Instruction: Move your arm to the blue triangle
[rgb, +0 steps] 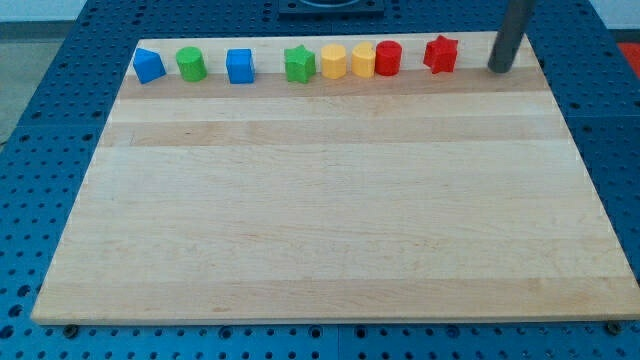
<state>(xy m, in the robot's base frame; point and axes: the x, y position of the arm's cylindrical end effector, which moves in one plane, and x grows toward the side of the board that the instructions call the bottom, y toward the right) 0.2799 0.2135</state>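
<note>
The blue triangle (148, 66) lies at the far left of a row of blocks along the view's top edge of the wooden board (330, 200). My tip (499, 69) stands at the top right of the board, far to the right of the blue triangle and just right of the red star (440, 54). It touches no block.
Between them in the row, from the left: a green cylinder (191, 64), a blue cube (240, 66), a green star (299, 64), two yellow blocks (333, 61) (362, 60) and a red cylinder (388, 58). A blue pegboard (40, 150) surrounds the board.
</note>
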